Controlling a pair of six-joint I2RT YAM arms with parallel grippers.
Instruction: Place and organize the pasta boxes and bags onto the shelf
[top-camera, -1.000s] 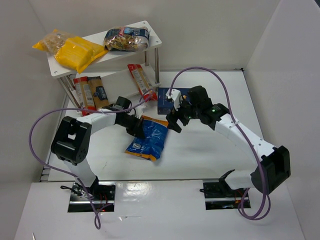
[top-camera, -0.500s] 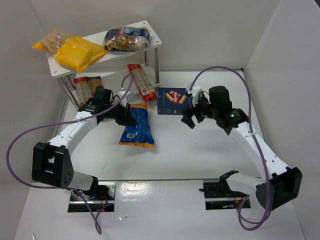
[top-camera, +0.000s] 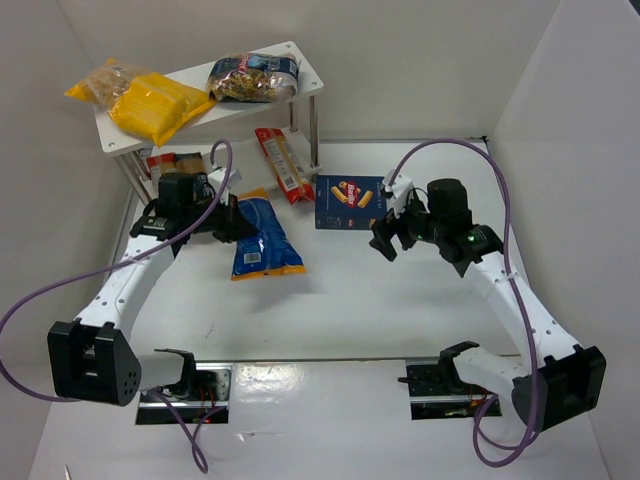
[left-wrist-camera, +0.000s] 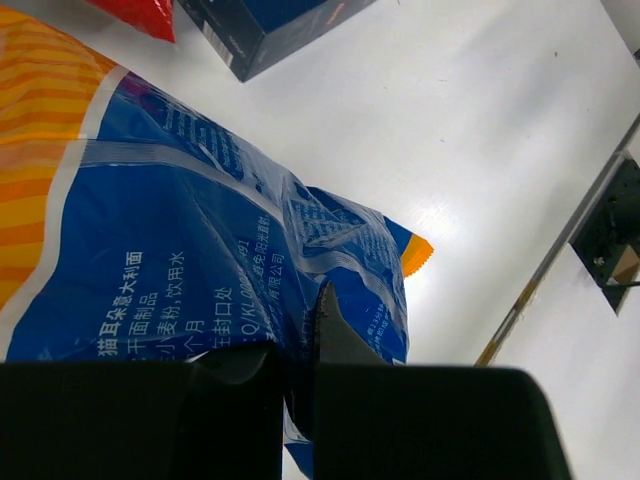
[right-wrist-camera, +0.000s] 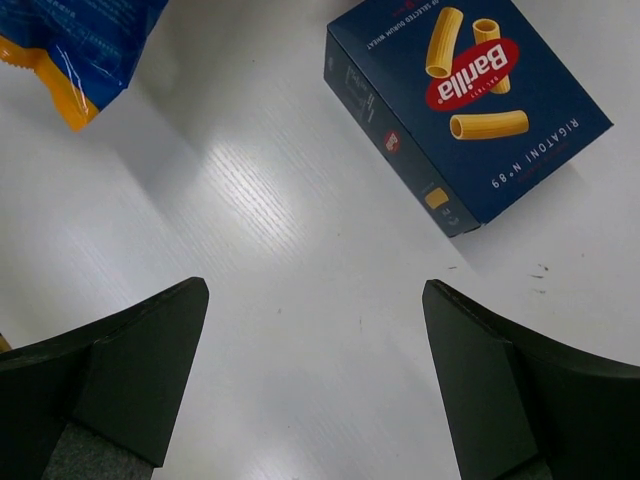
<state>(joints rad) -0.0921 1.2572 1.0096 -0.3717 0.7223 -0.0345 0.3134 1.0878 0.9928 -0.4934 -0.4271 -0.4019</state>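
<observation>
The left gripper (top-camera: 227, 217) is closed hard on the middle of one long side of the blue bag (top-camera: 262, 240), which sits over the left half of the table (top-camera: 400, 300), just in front of the shelf (top-camera: 308, 82). The left wrist view shows only a thin fold of crinkly film between the jaws. I cannot tell whether the bag hangs clear of the table or drags on it. The right gripper (top-camera: 392, 240) stands wide open with nothing in it, above bare table just near of the dark-blue box (top-camera: 347, 202). The box lies flat toward the back edge, right of the shelf's posts.

The main risk is the grip: so small a pinch on slick film may slip as the bag swings, dropping it short of the shelf. Either end of the bag may also sag and catch the lower board's front edge. It could knock the red-edged pack (top-camera: 283, 165), which juts out from the lower tier's right end. The top board already carries the yellow pack (top-camera: 155, 105) and the clear pack (top-camera: 252, 78), so crowding could push one off
</observation>
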